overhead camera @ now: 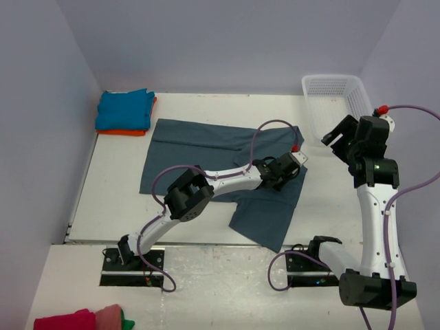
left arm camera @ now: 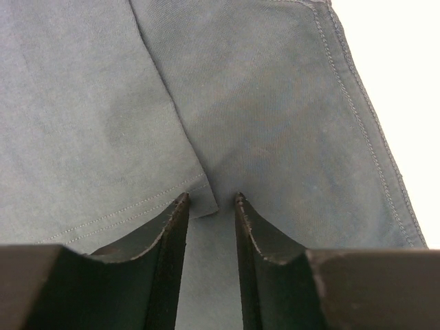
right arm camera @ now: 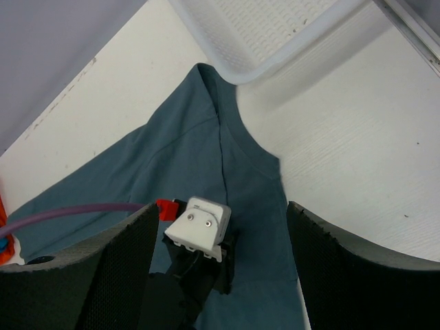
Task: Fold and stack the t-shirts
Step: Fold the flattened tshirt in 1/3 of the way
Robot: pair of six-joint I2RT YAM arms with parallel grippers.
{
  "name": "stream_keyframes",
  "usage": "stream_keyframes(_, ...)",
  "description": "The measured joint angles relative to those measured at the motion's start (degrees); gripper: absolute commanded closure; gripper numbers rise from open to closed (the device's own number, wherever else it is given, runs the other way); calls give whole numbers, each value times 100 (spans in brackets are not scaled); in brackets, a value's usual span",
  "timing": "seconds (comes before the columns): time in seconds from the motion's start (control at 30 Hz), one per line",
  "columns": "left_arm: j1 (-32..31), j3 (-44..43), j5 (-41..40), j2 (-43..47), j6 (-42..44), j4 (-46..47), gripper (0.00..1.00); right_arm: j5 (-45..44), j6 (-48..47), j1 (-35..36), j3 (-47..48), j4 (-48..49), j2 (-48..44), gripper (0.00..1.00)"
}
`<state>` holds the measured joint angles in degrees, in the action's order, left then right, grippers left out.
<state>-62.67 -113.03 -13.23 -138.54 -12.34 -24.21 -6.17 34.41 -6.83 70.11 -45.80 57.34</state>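
The left gripper (left arm camera: 210, 201), jaws narrowly apart astride a stitched hem of the slate-blue t-shirt (overhead camera: 206, 144) spread mid-table, may pinch only 1 layer and drag the fold crooked while the right gripper (right arm camera: 220, 206) hangs wide open, empty

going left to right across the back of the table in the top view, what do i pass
turquoise t-shirt folded on the orange t-shirt → slate-blue t-shirt → white basket
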Motion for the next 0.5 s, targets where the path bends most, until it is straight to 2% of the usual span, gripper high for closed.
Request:
stream_keyframes(0.1, 0, 2, 0, 0, 13, 13, 71, 2, 0, 0, -2, 4, 0, 24)
stream_keyframes(0.5, 2, 33, -4, 2, 101, 76, 75, 129, -2, 0, -70, 50, 2, 24)
